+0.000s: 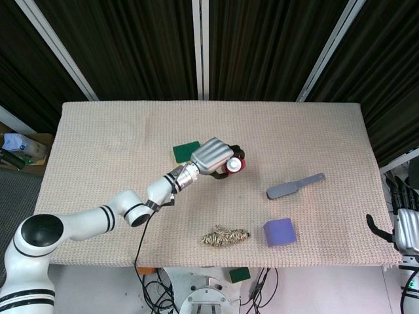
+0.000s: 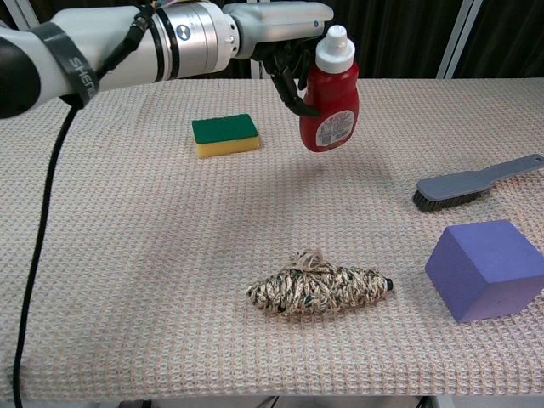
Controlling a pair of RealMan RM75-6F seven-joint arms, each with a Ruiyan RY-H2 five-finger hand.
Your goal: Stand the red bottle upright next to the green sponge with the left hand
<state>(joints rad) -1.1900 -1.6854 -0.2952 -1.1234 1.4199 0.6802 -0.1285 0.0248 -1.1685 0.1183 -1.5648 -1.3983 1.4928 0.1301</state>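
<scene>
My left hand (image 1: 213,157) (image 2: 287,42) grips the red bottle (image 2: 330,100) (image 1: 235,165) with the white cap, holding it nearly upright just above the table. The bottle hangs to the right of the green sponge (image 2: 224,135) (image 1: 186,152), which lies flat on its yellow underside. A gap of about a sponge's width separates them in the chest view. My right hand (image 1: 404,221) is at the far right edge of the head view, off the table, fingers apart and holding nothing.
A grey brush (image 2: 478,182) (image 1: 294,186) lies at the right. A purple block (image 2: 486,269) (image 1: 279,232) sits near the front right. A ball of twine (image 2: 321,287) (image 1: 224,236) lies front centre. The woven table mat (image 1: 118,144) spreads underneath.
</scene>
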